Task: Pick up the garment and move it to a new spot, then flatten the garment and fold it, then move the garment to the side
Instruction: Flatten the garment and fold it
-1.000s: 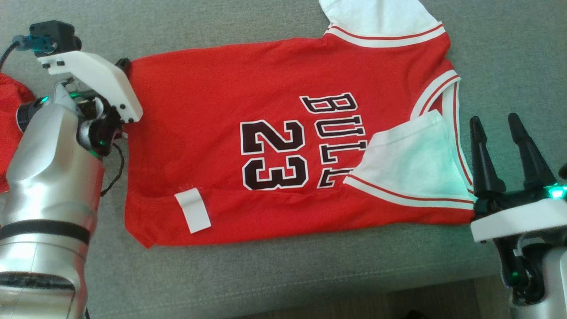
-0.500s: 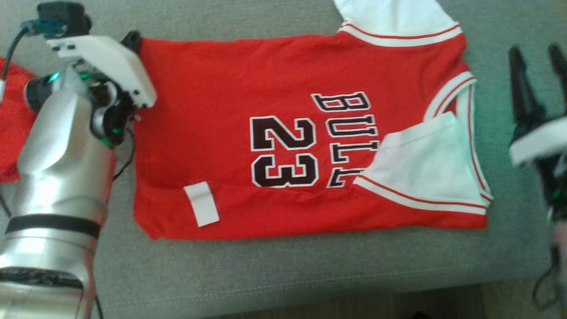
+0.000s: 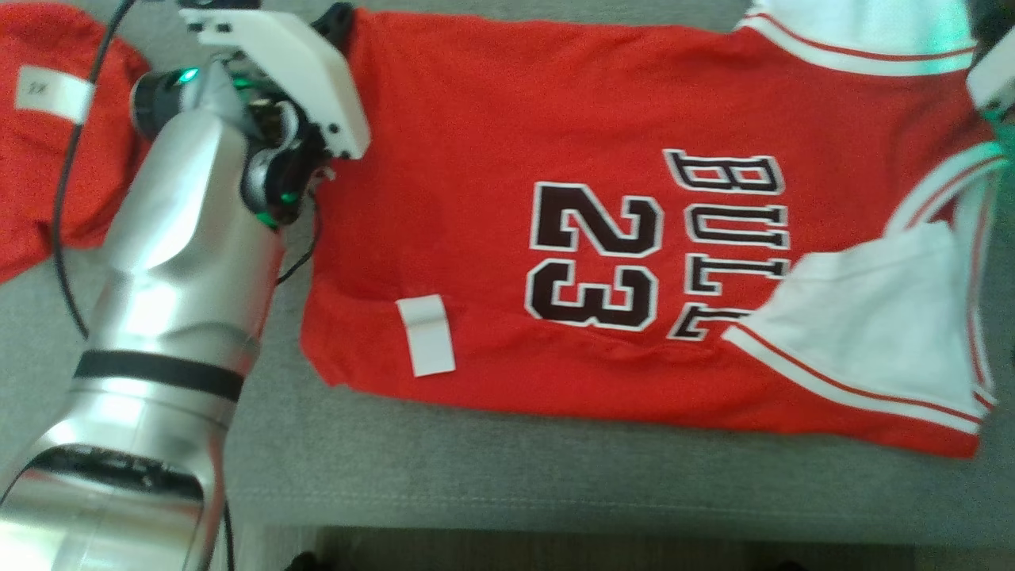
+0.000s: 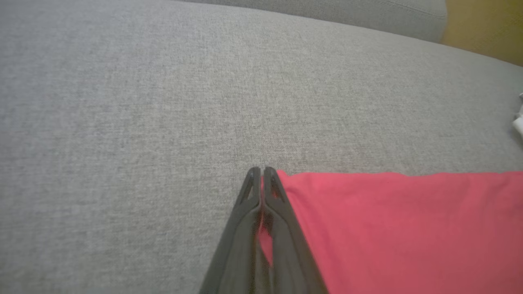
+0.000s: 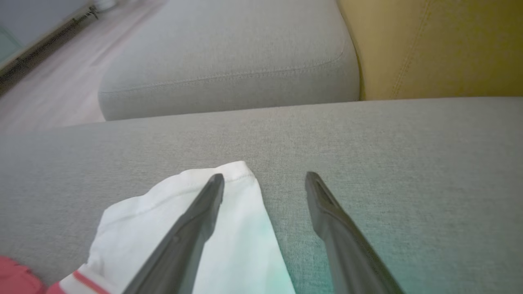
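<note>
The garment is a red jersey with "23" and "BULL" in black and white-trimmed sleeves, lying flat on the grey sofa cushion. One white sleeve lies folded over its front. My left gripper is at the jersey's far left corner. In the left wrist view it is shut on that red corner, with cloth showing between the fingers. My right gripper is open above the far white sleeve, with one finger over the sleeve and the other over bare cushion.
A second red garment with a white label lies at the far left. The cushion's front edge runs along the bottom of the head view. A yellow backrest and another grey cushion lie beyond the right gripper.
The head camera has shifted, sliding the picture rightward. My right gripper has moved from beside the near sleeve up to the far sleeve. The left gripper stays shut on the jersey's corner.
</note>
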`<state>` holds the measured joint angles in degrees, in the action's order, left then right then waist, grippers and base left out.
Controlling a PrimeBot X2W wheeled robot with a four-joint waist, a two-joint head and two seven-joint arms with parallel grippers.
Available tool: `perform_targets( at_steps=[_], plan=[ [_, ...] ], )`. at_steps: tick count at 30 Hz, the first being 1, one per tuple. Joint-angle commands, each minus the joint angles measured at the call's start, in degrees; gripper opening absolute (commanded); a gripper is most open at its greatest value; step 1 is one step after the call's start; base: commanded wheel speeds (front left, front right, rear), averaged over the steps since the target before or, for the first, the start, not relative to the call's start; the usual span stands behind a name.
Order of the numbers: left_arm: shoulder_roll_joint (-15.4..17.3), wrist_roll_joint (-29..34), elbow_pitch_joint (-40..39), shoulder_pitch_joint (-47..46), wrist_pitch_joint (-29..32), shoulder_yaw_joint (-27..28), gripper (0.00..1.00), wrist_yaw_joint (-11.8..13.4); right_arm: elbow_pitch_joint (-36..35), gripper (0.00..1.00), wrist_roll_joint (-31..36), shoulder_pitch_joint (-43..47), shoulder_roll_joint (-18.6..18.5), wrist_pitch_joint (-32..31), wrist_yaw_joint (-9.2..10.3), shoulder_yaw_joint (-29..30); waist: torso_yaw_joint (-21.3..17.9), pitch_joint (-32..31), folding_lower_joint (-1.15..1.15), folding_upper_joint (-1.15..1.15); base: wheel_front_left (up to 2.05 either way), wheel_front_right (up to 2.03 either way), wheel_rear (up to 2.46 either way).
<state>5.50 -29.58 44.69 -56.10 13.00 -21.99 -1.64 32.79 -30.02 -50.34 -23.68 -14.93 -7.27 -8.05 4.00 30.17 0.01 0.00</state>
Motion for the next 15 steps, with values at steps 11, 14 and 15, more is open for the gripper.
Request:
perform_targets(
  at_steps=[11,14,15],
  plan=[
    [-1.12,-0.14,-0.95,-4.74,-1.6,-1.95,0.0,-1.2,11.8,1.0,-1.54,-11.76,-3.7,-3.42,-0.22,-9.97,4.59,3.22,-0.01,0.0,0.0,0.0,0.0],
    [-1.28,-0.32,-0.53,-4.93,-1.9,-2.15,0.0,-1.3,12.74,1.0,-2.21,-12.71,-3.95,-3.65,-0.22,-11.8,4.75,3.36,-0.01,0.0,0.0,0.0,0.0],
    [-1.33,-0.4,-0.32,-5.04,-2.06,-2.23,0.0,-1.33,13.26,1.0,-2.6,-13.1,-4.12,-3.88,-0.22,-12.61,4.8,3.4,-0.01,0.0,0.0,0.0,0.0]
  ],
)
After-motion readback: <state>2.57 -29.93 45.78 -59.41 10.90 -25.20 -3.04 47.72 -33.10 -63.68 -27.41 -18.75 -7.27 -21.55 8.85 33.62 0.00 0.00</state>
